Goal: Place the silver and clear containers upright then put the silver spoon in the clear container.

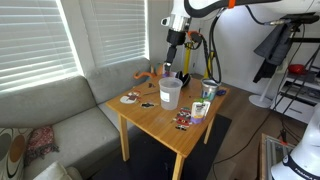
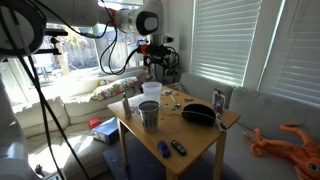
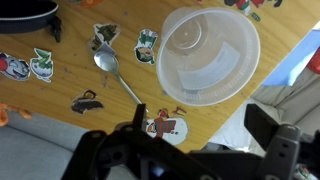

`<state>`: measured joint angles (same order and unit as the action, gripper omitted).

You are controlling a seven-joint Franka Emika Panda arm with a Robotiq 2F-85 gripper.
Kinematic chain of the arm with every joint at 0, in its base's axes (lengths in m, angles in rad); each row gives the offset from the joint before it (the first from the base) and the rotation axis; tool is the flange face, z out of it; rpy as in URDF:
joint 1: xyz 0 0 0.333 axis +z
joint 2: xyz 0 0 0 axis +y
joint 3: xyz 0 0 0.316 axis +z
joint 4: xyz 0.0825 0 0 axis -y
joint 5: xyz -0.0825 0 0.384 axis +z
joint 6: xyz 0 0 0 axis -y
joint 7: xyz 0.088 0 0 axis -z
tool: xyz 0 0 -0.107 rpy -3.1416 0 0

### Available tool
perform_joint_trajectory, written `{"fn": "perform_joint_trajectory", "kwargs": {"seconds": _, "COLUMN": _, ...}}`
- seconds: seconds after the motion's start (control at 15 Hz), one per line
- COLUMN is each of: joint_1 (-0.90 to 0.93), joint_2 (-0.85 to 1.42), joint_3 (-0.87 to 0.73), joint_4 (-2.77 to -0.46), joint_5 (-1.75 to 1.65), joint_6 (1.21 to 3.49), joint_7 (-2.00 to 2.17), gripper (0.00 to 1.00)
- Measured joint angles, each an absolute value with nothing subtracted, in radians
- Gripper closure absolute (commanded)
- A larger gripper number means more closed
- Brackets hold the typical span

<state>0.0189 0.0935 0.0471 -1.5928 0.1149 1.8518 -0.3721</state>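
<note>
Window blinds (image 1: 40, 40) and a grey sofa (image 1: 70, 105) frame a small wooden table (image 1: 160, 122) scattered with cartoon stickers (image 3: 30, 65). Near its middle, the wide clear plastic container (image 3: 208, 55) stands upright, its mouth open to the wrist view and nothing visible inside. Just beside it in an exterior view, the silver metal container (image 2: 149, 115) also stands upright, closer to the table's edge. The silver metal spoon (image 3: 115, 70) lies flat on the wood, near the clear container but apart from it, its bowl end pointing away from the gripper. The black Robotiq gripper (image 3: 195, 118) hangs above the table, over the stretch between the spoon and the clear container, its fingers (image 3: 138, 112) spread apart and holding nothing. A black case (image 2: 200, 114) and a slim can (image 2: 220, 99) sit toward the table's far side, and an orange plush toy (image 2: 290, 140) lies on the sofa.
</note>
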Motion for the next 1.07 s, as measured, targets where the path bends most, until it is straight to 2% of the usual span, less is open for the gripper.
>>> {"fn": "perform_joint_trajectory", "kwargs": {"seconds": 0.53, "joint_1": 0.001, "joint_2": 0.136, "joint_3": 0.034, "joint_4": -1.577, "joint_5": 0.115, "joint_6": 1.837, "joint_7": -0.384, "gripper": 0.0}}
{"fn": "perform_joint_trajectory", "kwargs": {"seconds": 1.07, "joint_1": -0.098, "joint_2": 0.316, "joint_3": 0.014, "joint_4": -1.395, "joint_5": 0.125, "joint_6": 1.843, "joint_7": -0.595, "gripper": 0.0}}
